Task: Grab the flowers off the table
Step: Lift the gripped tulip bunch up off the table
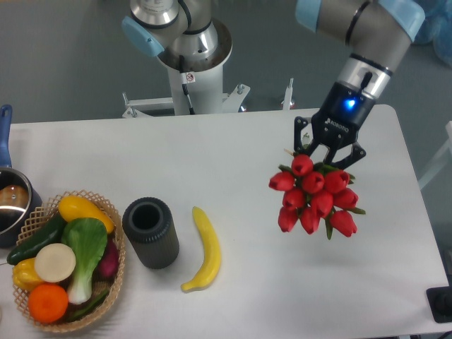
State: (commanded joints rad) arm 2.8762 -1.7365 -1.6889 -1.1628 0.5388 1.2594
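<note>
The flowers (314, 198), a bunch of red tulip buds with green stems, hang in the air above the right part of the white table (240, 155). My gripper (326, 154) is shut on their stems just above the buds, with the buds pointing toward the camera. The stems are mostly hidden behind the buds and the fingers.
A yellow banana (204, 248) lies left of the flowers, beside a dark upright cylinder (150, 232). A wicker basket (106, 215) of vegetables and fruit sits at the front left, with a pot (10, 205) behind it. The arm's base (191, 63) stands past the far edge.
</note>
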